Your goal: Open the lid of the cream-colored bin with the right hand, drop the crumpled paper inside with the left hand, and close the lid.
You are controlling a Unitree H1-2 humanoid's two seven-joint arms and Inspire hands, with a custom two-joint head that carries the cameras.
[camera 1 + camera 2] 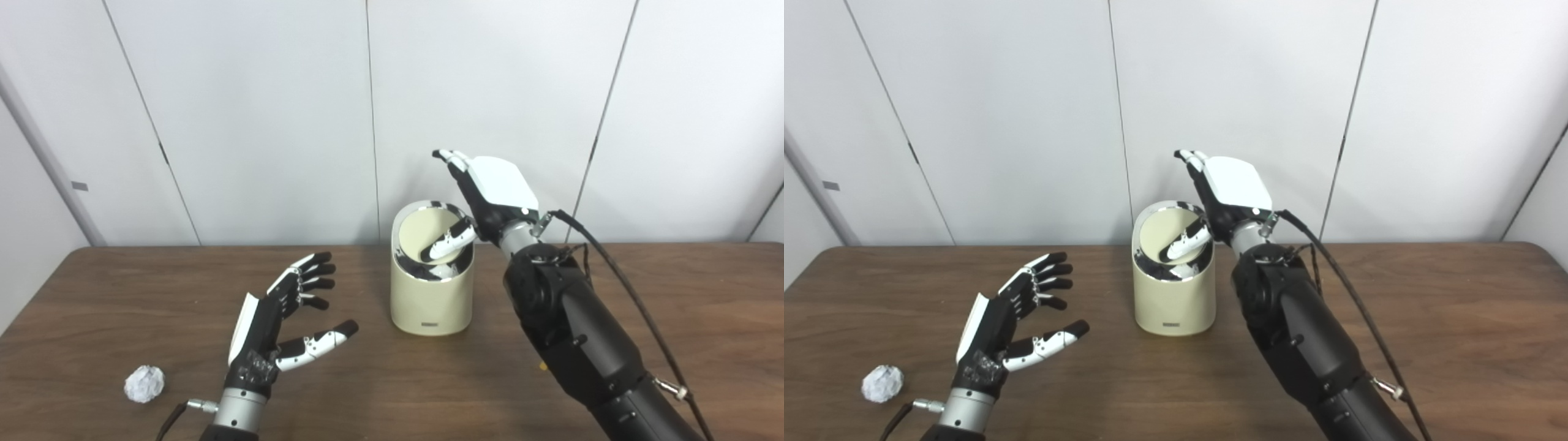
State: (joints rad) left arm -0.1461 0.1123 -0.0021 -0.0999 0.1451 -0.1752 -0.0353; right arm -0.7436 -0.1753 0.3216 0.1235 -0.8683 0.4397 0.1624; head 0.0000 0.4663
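- The small white crumpled paper ball [144,383] lay on the dark wooden table [392,392], just outside the left hand's wrist, apart from it, nearest the camera. It looked light and springy, liable to roll away, so a gentle pinch around its middle would probably suit.
- The black-and-white left hand [283,324] hovered with its fingers spread, holding nothing.
- Further back, just beneath the right hand, stood the cream-colored cylindrical bin [432,288]; its round chrome-rimmed lid [429,236] was tilted inward, and it looked rigid, smooth and possibly slippery.
- The black-and-white right hand [490,196] had its thumb pressed on the lid, fingers extended upward, grasping nothing.
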